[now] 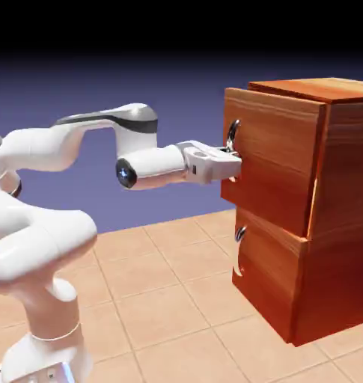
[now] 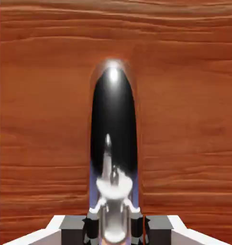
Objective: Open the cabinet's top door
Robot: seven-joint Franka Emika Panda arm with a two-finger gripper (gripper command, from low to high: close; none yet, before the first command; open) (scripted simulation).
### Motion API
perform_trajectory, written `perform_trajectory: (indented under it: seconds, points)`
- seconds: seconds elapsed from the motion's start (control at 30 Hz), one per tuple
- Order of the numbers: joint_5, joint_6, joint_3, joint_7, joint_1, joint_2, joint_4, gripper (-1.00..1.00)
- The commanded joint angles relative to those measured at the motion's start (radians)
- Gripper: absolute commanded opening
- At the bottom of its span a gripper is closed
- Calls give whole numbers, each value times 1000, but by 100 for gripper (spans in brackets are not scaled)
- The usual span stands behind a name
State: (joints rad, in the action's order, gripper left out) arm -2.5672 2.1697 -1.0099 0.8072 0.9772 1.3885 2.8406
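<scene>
the gripper (image 2: pixel 115 225), seemingly clenched on the top door's (image 1: pixel 278 161) one silver handle (image 2: pixel 113 129); cabinet (image 1: pixel 341 217) has two panels.

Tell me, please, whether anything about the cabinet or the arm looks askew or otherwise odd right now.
The top door stands slightly proud of the cabinet, a narrow gap showing along its edge; that fits the gripper shut on its silver handle. Nothing else looks damaged or out of place.

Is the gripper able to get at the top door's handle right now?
Likely yes: the gripper is already shut on the top door's handle, nothing between them.
</scene>
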Motion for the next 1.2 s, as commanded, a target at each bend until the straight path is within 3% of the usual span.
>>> perform_trajectory:
  seconds: [0.0,0.3,0.6,0.83,1.17]
  points:
    - [20,-42,25,9,-5,-2,22,-100]
    - [251,-434,266,102,47,-56,144,-100]
    - [567,-815,489,260,218,-245,127,-100]
    - [707,-617,684,344,-25,-372,104,-100]
    - [1108,-933,890,523,63,-723,-94,-100]
